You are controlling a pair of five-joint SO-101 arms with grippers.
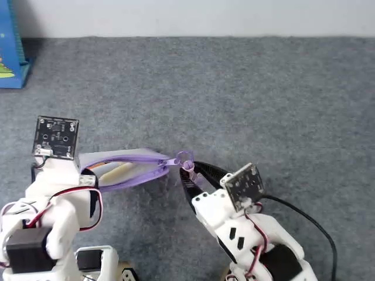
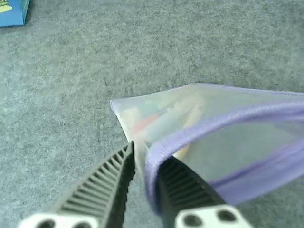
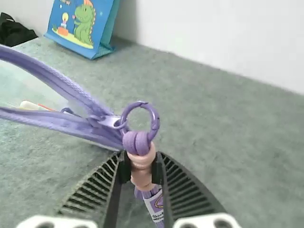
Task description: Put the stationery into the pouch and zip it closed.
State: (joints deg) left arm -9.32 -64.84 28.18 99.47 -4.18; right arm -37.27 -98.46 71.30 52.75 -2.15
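The translucent purple pouch (image 1: 126, 167) hangs above the grey carpet between the two arms, its mouth gaping, with stationery (image 1: 117, 171) inside. In the left wrist view my left gripper (image 2: 142, 159) is shut on the pouch's (image 2: 218, 128) purple zipper edge at its end corner, and coloured stationery (image 2: 156, 118) shows through the wall. My right gripper (image 3: 141, 162) is shut on the zipper pull (image 3: 140, 142), a peach bead on a purple cord below a ring. In the high view the right gripper (image 1: 187, 171) sits at the pouch's opposite end, where the slider is.
A blue box (image 1: 10, 52) with a dinosaur print (image 3: 83, 26) stands at the far left against the wall. Open grey carpet (image 1: 263, 99) stretches behind and to the right of the pouch. A black cable (image 1: 310, 222) trails from the right arm.
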